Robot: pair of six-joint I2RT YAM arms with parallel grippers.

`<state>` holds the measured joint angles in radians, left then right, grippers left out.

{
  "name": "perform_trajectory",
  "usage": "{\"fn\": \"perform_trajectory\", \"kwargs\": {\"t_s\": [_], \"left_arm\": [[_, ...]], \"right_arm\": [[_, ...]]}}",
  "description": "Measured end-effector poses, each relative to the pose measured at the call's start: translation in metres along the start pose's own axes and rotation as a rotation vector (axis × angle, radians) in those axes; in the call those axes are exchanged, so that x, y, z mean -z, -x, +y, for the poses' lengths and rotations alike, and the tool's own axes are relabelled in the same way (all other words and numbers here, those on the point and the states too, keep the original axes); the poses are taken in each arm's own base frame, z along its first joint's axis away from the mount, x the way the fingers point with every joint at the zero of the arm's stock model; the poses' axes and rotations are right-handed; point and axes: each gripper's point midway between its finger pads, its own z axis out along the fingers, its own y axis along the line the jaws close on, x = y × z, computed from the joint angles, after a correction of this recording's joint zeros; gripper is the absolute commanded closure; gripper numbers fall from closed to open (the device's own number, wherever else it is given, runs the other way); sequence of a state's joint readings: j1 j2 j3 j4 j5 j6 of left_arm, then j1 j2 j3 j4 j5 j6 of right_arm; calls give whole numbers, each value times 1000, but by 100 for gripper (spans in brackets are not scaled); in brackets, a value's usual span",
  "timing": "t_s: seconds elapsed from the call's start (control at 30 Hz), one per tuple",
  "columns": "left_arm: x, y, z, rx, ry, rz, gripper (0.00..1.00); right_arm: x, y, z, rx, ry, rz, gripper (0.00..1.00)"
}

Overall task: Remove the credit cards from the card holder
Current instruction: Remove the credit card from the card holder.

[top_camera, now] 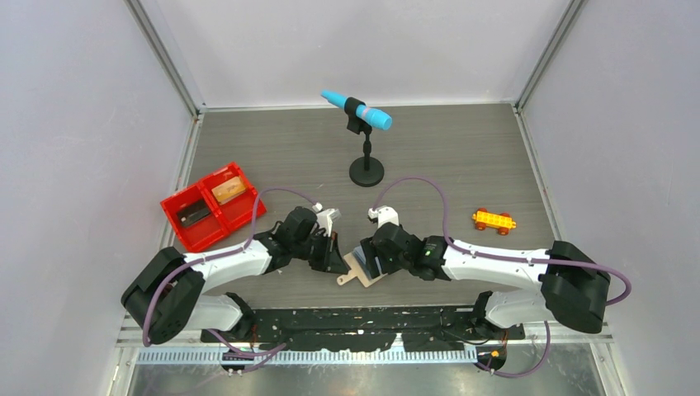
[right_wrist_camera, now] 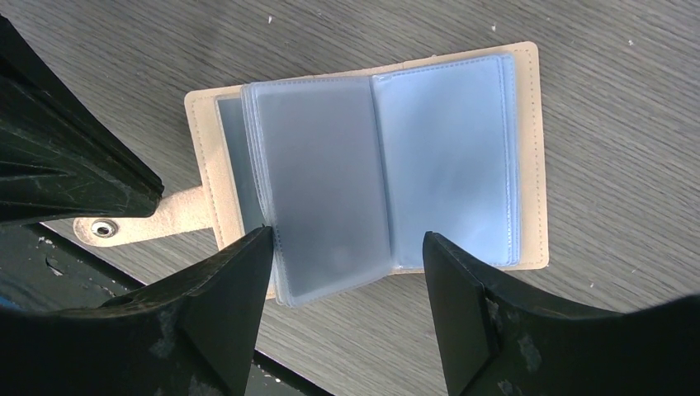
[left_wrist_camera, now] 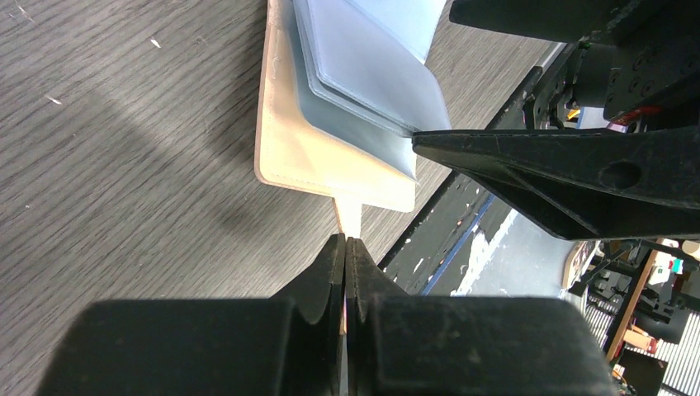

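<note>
The tan card holder [right_wrist_camera: 528,148] lies open on the table near the front edge, between my two grippers [top_camera: 353,274]. Its blue-grey plastic sleeves [right_wrist_camera: 330,181] look see-through, with no card visible in them. My left gripper [left_wrist_camera: 345,241] is shut on the holder's small side tab [left_wrist_camera: 350,214]. My right gripper [right_wrist_camera: 345,239] is open just above the sleeves, its left fingertip [right_wrist_camera: 248,256] at their edge. A dark card [top_camera: 194,214] and a tan-orange card [top_camera: 230,190] lie in the red tray [top_camera: 177,227].
A black stand with a blue microphone [top_camera: 357,110] is at the back centre. An orange-yellow toy brick car [top_camera: 494,220] sits to the right. The table's front edge and the black base rail [top_camera: 355,318] run just in front of the holder.
</note>
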<state>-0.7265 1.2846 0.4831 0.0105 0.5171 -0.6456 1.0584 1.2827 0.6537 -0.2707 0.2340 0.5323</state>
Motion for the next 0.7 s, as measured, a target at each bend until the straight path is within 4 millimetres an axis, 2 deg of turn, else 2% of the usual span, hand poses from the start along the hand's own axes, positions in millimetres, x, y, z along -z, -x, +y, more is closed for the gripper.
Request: {"fn": "perform_trajectory", "kwargs": {"t_s": [0.23,0.5,0.7], "left_arm": [[0,0,0,0,1,0,100],[0,-1,1,-2,2,3,100],[-1,-2,2,1,7,9,100]], "right_arm": [[3,4,1,2,1,-4,27],[11,11,1,3,2,-25,34],[12,11,0,3,1,-24,35]]}}
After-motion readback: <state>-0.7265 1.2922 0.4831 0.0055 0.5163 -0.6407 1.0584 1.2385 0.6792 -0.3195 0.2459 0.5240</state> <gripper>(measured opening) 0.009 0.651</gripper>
